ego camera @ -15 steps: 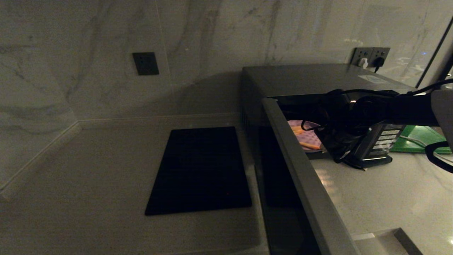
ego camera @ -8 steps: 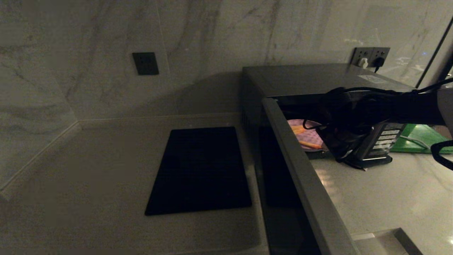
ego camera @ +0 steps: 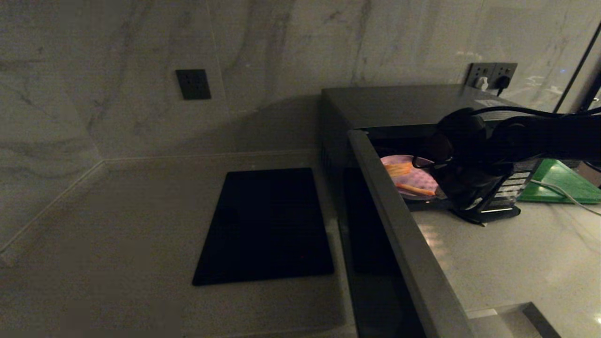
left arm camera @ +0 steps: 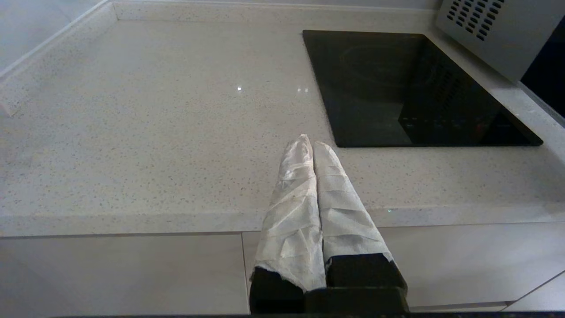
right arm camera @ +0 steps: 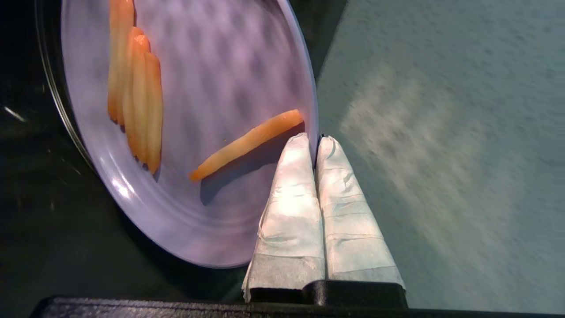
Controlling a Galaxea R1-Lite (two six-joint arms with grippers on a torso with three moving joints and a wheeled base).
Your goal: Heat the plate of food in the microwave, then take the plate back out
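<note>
The right gripper [right arm camera: 314, 140] is clamped on the rim of the small round lavender plate of orange sticks [ego camera: 413, 180] at the mouth of the open silver-grey microwave [ego camera: 404, 105] — whether heating is done, I cannot tell. The left gripper [left arm camera: 312, 145], pressed together, is parked far left.

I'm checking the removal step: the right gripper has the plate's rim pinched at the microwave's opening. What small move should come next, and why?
Probably keep drawing the plate of food level and straight out toward the counter. The right gripper is shut on its rim, the microwave door hangs open, and part of the plate seems to lie over the dark cavity floor. One loose stick sits near the fingers, so tilting could roll it off.
</note>
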